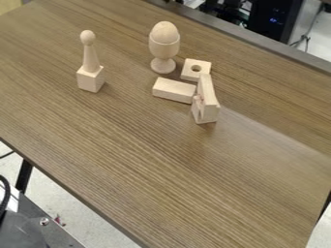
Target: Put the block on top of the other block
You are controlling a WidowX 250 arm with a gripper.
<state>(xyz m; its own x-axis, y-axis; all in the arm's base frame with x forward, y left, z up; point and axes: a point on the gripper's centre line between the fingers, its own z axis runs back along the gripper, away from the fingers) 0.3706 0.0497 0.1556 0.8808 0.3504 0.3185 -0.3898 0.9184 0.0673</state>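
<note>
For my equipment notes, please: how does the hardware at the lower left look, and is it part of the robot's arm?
A black cable curves beside a dark grey panel with a round, silvery bolt head. Whether these are robot parts, I cannot tell.

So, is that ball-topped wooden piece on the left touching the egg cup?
Apart: the camera view shows a wide stretch of table between the ball-topped piece and the egg cup.
</note>
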